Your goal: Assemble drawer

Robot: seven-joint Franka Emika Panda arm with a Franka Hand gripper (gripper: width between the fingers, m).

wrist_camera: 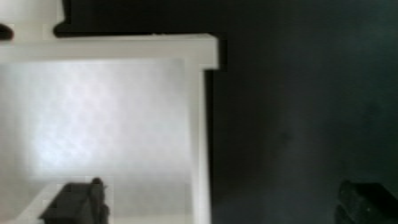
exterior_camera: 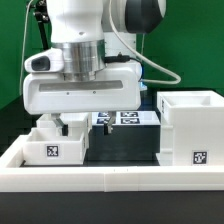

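— Where is the small matte white open-topped plastic tray (exterior_camera: 52,148) placed?

— On the dark counter (exterior_camera: 125,150), at the exterior view's left, well apart from the tall white box-shaped plastic shell (exterior_camera: 195,125). The jaws are spread wide above it and nothing is held. One tray wall is seen between them.

— What could be spoiled?

— If the descent is made off-centre, the wall's rim could be struck by a fingertip, and the tray tipped or shoved aside.
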